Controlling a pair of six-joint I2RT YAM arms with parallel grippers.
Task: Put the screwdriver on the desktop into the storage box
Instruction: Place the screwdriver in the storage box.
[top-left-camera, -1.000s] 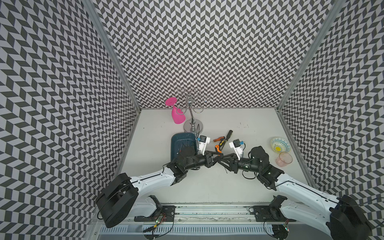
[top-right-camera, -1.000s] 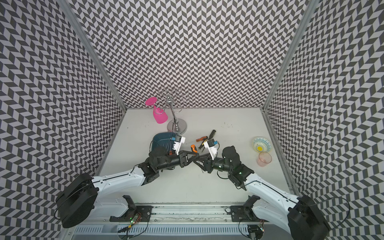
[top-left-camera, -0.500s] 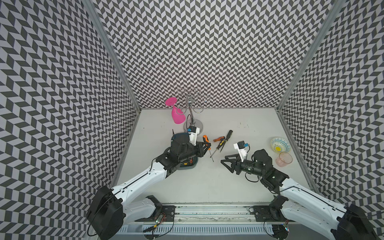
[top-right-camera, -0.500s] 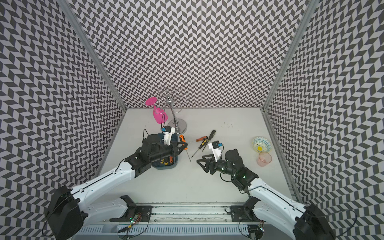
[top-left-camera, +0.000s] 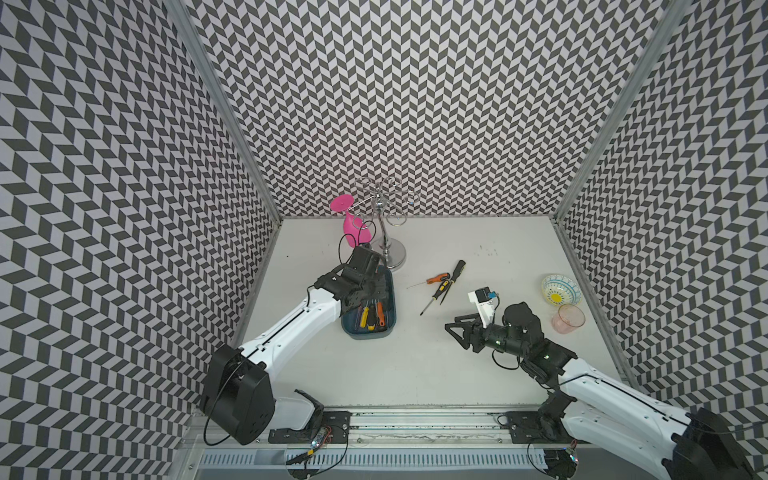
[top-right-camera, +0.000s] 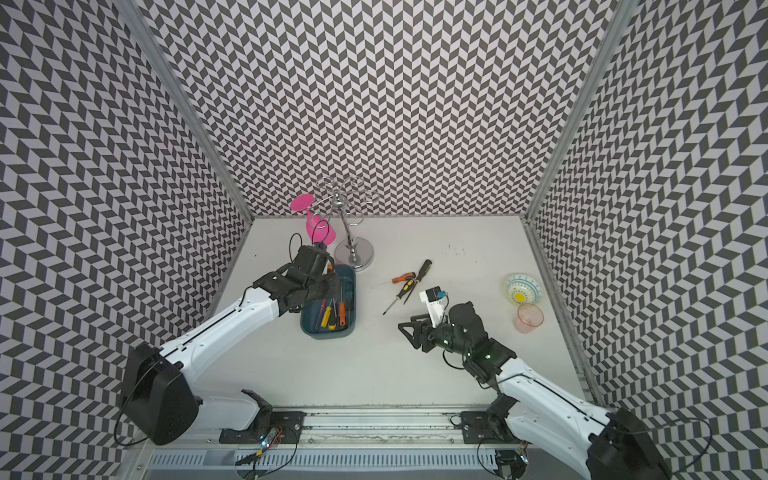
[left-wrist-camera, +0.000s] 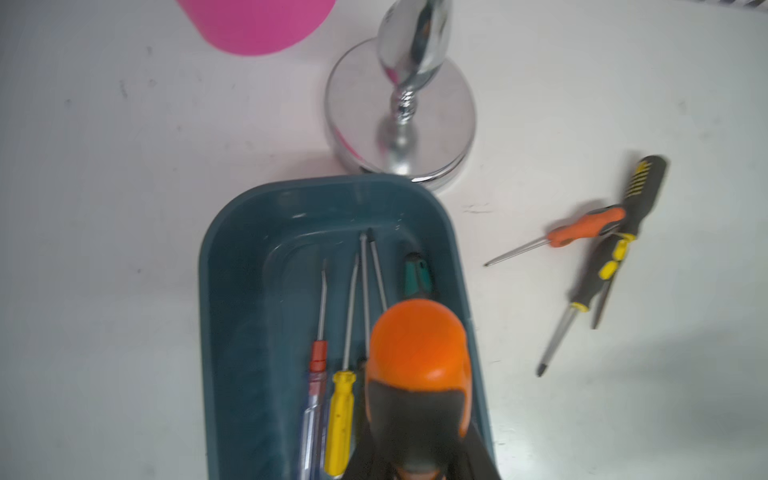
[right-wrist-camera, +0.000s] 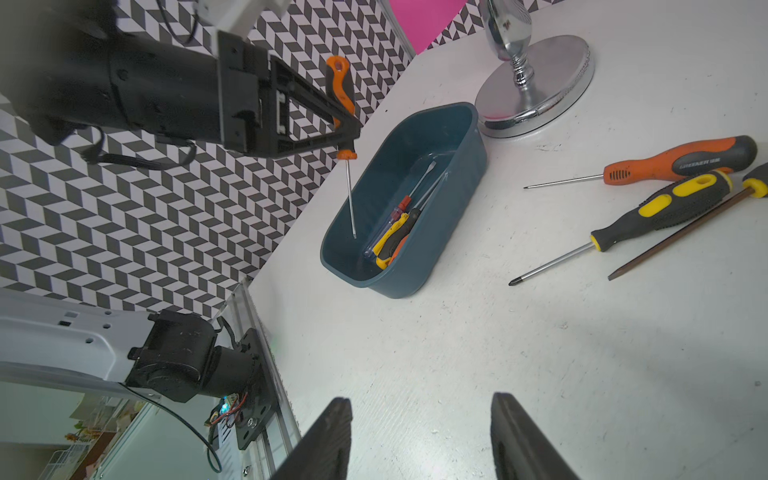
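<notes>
Orange-and-black screwdriver (right-wrist-camera: 337, 79), thin shaft pointing down, pinched by the left gripper (right-wrist-camera: 348, 132) over the storage box (right-wrist-camera: 436, 232) at left; right gripper (right-wrist-camera: 419, 399) spread and empty over open desktop (right-wrist-camera: 457, 353), near right.

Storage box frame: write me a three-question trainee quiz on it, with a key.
1. True or false: the right gripper has its jaws shut on a screwdriver.
2. How many screwdrivers lie loose on the desktop, outside the storage box?
3. The orange-and-black screwdriver in the left gripper is: A) flat on the desktop; B) tip down over the storage box; C) lying flat inside the storage box.
Key: 1 false, jaws open and empty. 2 three: orange-handled, black-and-yellow, long black. 3 B.
</notes>
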